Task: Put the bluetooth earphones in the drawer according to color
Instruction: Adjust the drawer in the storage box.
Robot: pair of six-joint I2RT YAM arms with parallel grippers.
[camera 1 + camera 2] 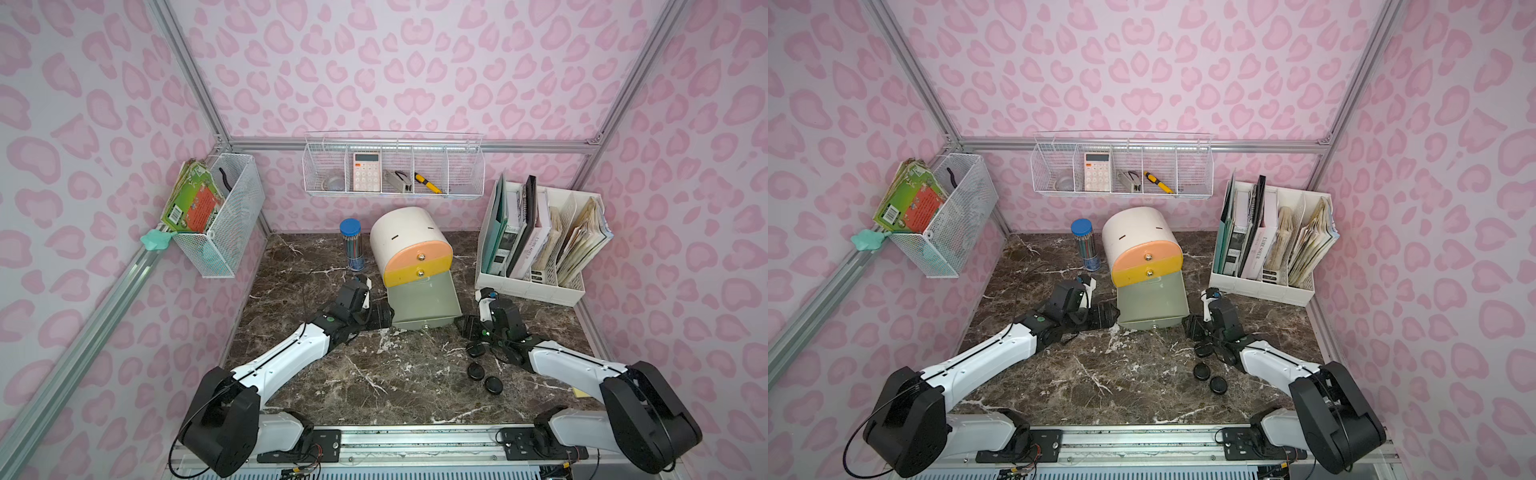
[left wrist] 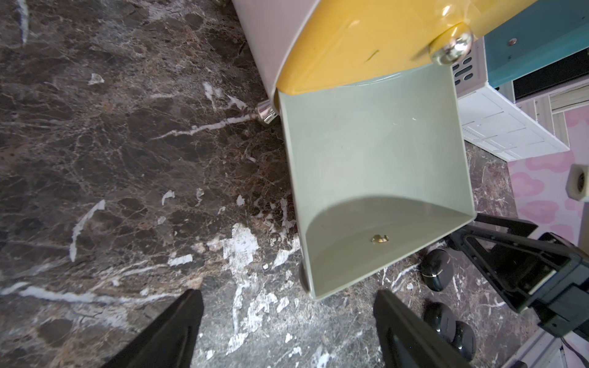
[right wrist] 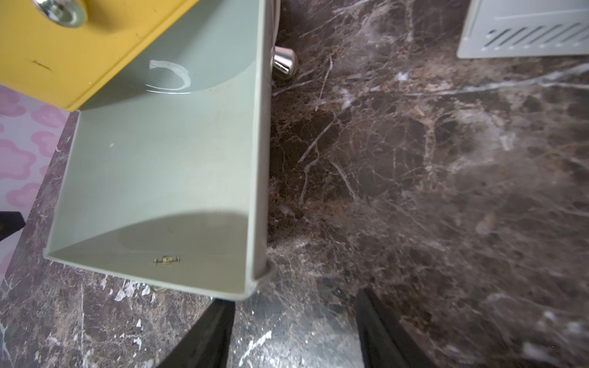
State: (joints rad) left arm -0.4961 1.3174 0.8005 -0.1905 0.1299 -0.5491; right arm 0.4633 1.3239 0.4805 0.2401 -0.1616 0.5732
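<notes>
Judge the three black earphone cases (image 1: 473,370), lying on the marble top (image 1: 374,374) at about five o'clock from the empty pulled-out grey-green drawer (image 1: 424,299), light, hard and slippery; pinch each across its flanks, with left gripper (image 2: 287,294) and right gripper (image 3: 294,298) both gaping, nothing held.

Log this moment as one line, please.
grey-green drawer: open, looks empty | black earphones: three on table | left pincer: open | right pincer: open, empty
</notes>
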